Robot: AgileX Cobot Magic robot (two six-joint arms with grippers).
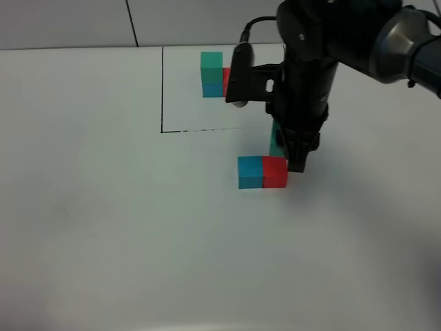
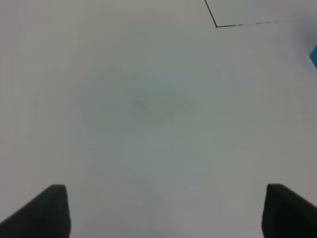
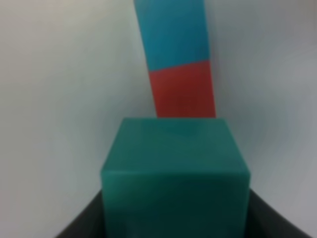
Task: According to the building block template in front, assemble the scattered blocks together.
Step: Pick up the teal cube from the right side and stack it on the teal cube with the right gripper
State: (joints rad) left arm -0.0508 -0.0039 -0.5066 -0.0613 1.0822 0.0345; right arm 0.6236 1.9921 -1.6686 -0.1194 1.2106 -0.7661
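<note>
Exterior high: template cluster (image 1: 213, 74) inside black line frame (image 1: 162, 96), far side of table (image 1: 103, 227). Blue cube (image 1: 250, 172) touching red cube (image 1: 275, 172), just outside frame. Right gripper (image 1: 298, 163) beside red cube; green cube (image 1: 275, 141) partly hidden by it.
Left wrist: left gripper (image 2: 163, 208) jaws wide apart over table.
Right wrist: jaws clamped on green cube; red and blue cubes beyond.

Black arm (image 1: 324, 48), grey cylindrical joint (image 1: 398, 40), looping black cable (image 1: 256, 25), dark jaws

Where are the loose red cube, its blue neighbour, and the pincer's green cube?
red cube (image 1: 275, 172), high view, visible middle.
blue cube (image 1: 251, 172), high view, visible middle.
green cube (image 3: 174, 203), right wrist view, near face.
</note>
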